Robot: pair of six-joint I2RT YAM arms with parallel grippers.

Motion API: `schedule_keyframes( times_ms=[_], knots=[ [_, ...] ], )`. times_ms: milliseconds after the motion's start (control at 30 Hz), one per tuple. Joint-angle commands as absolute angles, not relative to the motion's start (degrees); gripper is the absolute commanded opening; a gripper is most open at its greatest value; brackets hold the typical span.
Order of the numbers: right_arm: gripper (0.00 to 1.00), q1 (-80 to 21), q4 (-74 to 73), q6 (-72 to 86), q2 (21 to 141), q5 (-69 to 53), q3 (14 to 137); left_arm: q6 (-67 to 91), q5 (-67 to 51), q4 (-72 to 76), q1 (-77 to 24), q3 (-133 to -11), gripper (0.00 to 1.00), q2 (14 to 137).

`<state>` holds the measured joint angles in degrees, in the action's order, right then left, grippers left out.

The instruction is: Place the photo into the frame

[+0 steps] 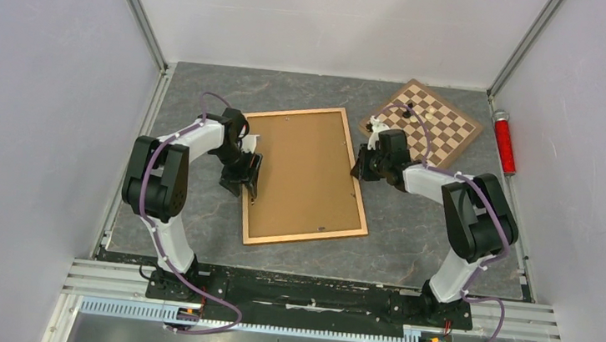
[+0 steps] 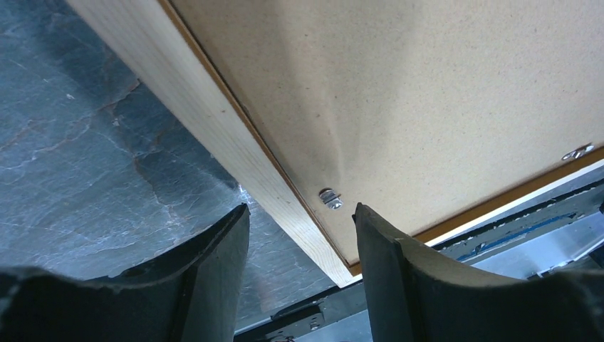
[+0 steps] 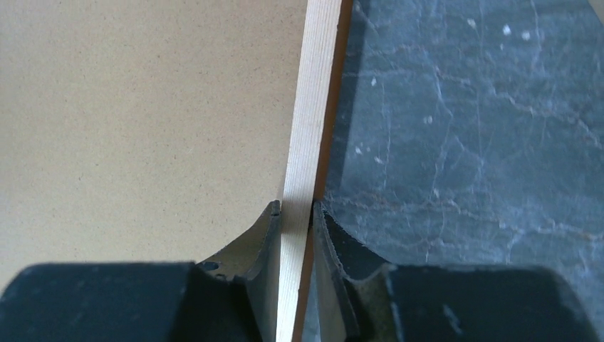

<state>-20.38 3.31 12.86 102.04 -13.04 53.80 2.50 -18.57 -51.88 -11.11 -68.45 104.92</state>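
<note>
Wooden frame [image 1: 304, 236] back-up, long axis approx near-far

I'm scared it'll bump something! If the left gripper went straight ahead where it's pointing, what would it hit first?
Probably the light-brown wooden picture frame: its pale side rail, near a small metal clip, lies ahead of the open left gripper. Depth is hard to judge.

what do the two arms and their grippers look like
The left arm and right arm have white tubular links joined by bulky black joint housings, on black bases. A thin purple cable runs along each. The left gripper and right gripper each have two matte black fingers, broad at the root and curving to a narrow tip.
</note>
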Motion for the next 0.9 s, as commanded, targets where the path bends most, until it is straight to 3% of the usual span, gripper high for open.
schedule_keyframes(
  times_ms=[0, 367, 867],
  knots=[
    [0.0, -20.39, 6.06, 17.99, 97.81, -9.52, 50.19, 3.33, -19.28, -50.82, -10.95, -70.01, 0.63, 103.63],
    [0.0, -19.78, 6.97, 20.16, 99.63, -9.75, 50.42, 3.16, -22.7, -51.0, -11.51, -69.55, 0.6, 106.08],
    [0.0, -19.7, 7.2, 20.02, 101.16, -11.77, 51.5, 2.98, -12.26, -47.27, -16.23, -66.02, 0.58, 101.75]
  ],
)
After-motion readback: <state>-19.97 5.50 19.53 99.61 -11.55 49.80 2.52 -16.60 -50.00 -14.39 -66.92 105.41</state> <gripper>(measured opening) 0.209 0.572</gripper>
